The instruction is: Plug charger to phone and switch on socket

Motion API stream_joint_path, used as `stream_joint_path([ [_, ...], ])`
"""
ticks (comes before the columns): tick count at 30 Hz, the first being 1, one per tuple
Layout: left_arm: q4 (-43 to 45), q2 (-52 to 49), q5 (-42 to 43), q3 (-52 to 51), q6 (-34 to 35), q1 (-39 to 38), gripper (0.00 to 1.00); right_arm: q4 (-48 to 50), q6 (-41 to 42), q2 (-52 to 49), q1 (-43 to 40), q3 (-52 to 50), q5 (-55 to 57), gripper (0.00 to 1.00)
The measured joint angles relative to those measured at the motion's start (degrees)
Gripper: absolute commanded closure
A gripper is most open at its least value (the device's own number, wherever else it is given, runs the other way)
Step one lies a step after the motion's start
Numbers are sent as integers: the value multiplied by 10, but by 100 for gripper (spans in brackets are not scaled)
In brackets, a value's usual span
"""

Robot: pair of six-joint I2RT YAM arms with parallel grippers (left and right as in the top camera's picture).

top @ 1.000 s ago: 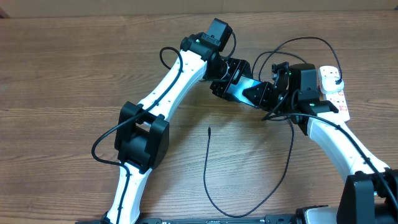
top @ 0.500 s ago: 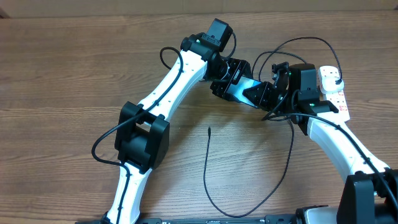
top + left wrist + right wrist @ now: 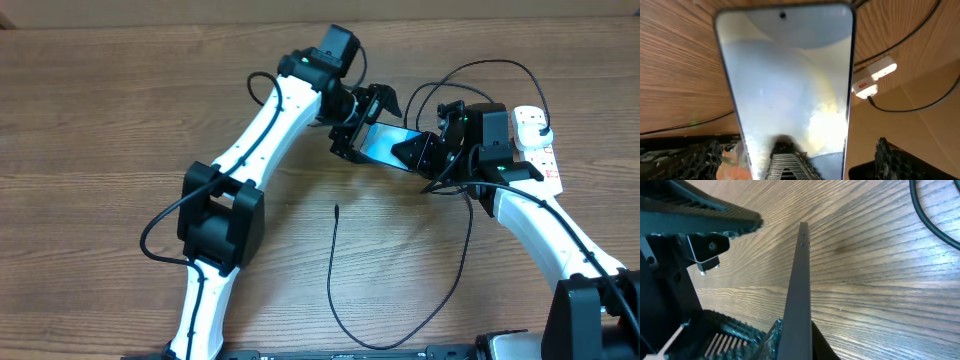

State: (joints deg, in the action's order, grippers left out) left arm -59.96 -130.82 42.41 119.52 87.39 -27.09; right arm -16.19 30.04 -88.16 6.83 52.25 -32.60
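On the wooden table [image 3: 120, 120], we are pinching the phone [image 3: 385, 142] in the right gripper [image 3: 418, 150], its fingers narrowed on one end; the left gripper [image 3: 368, 128] is gaping wide around the other end, gripping nothing; the charger [image 3: 331, 260] is lying loose nearby, its tip well apart from the phone; the socket [image 3: 535, 145] is sitting far right; we are judging a steady right-hand hold essential while the left fetches that tip.

One phone [image 3: 383, 141] between two grippers (left gripper [image 3: 362, 122], right gripper [image 3: 415, 152]); one socket [image 3: 540, 150] to the right of the right gripper; one charger [image 3: 333, 245] nearer the robot.
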Motion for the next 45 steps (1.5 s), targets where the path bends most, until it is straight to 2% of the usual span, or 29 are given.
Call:
stream_joint_path([
  [7, -9, 15, 2, 0, -24, 27, 0, 8, 0, 0, 0, 0, 0, 89],
  [13, -12, 66, -11, 0, -58, 48, 0, 19, 4, 0, 0, 0, 0, 91],
  [20, -13, 137, -58, 1, -95, 65, 0, 55, 55, -2, 0, 0, 0, 96],
  [27, -13, 183, -103, 3, -114, 67, 0, 151, 179, -3, 0, 0, -5, 96],
  [37, -12, 185, -118, 3, -126, 67, 0, 332, 384, -3, 0, 0, -33, 96],
  [45, 31, 185, -123, 4, -126, 67, 0, 388, 589, -4, 0, 0, -37, 96],
])
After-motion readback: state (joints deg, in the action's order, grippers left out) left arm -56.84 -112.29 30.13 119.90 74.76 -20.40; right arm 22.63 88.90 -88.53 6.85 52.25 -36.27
